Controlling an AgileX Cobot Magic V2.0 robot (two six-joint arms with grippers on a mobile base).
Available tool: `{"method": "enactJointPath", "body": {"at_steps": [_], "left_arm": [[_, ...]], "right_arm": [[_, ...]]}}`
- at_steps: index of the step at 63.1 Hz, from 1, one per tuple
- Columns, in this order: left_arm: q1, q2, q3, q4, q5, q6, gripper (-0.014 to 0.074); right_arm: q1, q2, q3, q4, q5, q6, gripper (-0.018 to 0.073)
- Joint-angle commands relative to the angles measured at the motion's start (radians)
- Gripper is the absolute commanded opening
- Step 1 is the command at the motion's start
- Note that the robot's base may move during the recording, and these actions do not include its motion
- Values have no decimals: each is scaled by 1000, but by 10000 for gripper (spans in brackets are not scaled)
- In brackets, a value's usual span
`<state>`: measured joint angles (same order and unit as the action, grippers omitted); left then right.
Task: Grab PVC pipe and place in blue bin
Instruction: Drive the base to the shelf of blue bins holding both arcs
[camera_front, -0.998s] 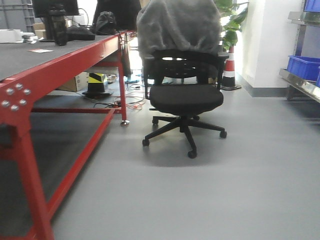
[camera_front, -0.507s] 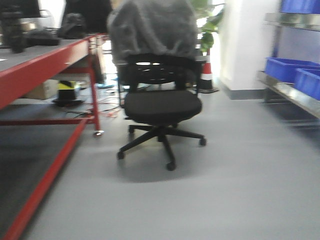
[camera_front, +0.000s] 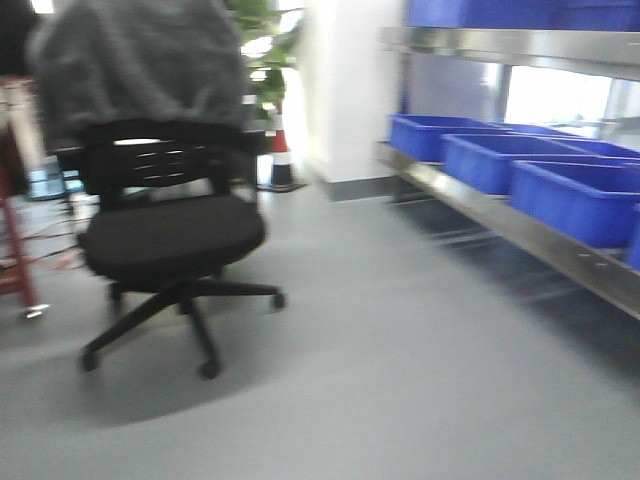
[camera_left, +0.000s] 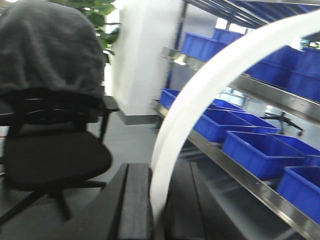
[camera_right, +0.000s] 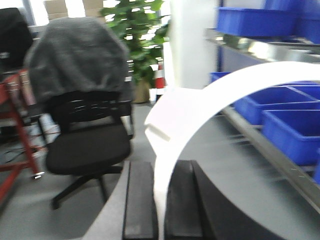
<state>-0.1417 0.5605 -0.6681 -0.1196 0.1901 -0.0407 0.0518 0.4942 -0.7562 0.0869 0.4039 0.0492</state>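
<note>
In the left wrist view, my left gripper (camera_left: 159, 176) is shut on a white curved PVC pipe (camera_left: 215, 75) that arcs up and to the right out of the jaws. In the right wrist view, my right gripper (camera_right: 161, 171) is shut on a white curved PVC pipe (camera_right: 250, 75) with a flat tab at its upper left. I cannot tell whether it is one piece. Blue bins (camera_front: 490, 160) stand in a row on a steel shelf at the right; they also show in the left wrist view (camera_left: 260, 150) and the right wrist view (camera_right: 290, 130). Neither gripper shows in the front view.
A black office chair (camera_front: 170, 230) with a grey cover stands on the grey floor at the left. Behind it are a traffic cone (camera_front: 280, 150), a plant and a white pillar (camera_front: 345, 90). A red table leg (camera_front: 10, 230) is at the far left. The steel shelf rail (camera_front: 520, 225) runs along the right.
The front view has swung to the right: the chair and red table slid left in frame, and the shelf with blue bins came into view at the right.
</note>
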Motion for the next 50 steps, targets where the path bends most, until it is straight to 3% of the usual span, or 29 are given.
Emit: {"method": "enactJointPath", "body": {"at_steps": [1, 50], "left_arm": [[-3, -5, -3, -1, -23, -5, -111], [-3, -5, -3, -1, -23, -5, -111]], "right_arm": [[1, -4, 2, -4, -30, -6, -168], [1, -4, 2, -4, -30, -6, -168]]}}
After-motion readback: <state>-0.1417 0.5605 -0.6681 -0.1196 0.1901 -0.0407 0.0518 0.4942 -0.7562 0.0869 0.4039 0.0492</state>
